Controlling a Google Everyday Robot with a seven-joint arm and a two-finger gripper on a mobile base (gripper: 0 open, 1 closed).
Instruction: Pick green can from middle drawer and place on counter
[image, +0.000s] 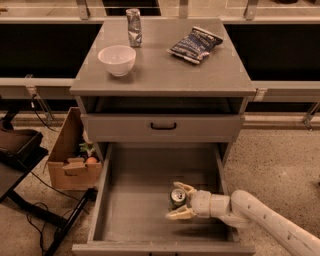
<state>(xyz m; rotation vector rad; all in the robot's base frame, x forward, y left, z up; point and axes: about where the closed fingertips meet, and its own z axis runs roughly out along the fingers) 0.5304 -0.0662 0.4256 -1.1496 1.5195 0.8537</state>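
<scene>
My gripper (173, 201) reaches in from the right with its fingers spread, and the green can (178, 197) stands upright between them, on the floor of the open drawer (135, 200) toward its right front. Its axis is vertical, so I judge a level squeeze suits
</scene>
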